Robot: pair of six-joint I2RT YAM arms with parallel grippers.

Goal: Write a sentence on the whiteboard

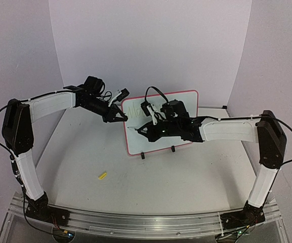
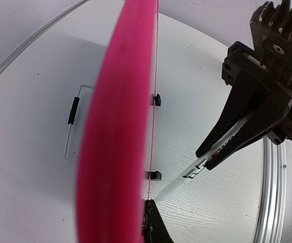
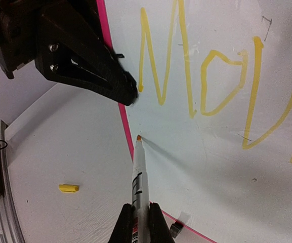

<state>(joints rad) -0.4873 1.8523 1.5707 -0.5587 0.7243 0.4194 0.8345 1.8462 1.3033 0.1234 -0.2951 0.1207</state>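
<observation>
left gripper point(image 1: 121, 117) pinched the edge of the pink-framed white board point(image 1: 186, 104); right gripper point(image 1: 144, 127) clamped a white marker pen point(image 3: 139, 182), tip at it; a small yellow cap point(image 1: 102, 175) lay apart.

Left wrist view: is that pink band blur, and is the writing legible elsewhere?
Left wrist view: yes, the whiteboard frame sits edge-on too close to the lens, smeared out of focus, while the marker beyond is sharp. Right wrist view: the sentence shows as crisp yellow strokes. Top external view: the writing is faint, too small to read.
</observation>
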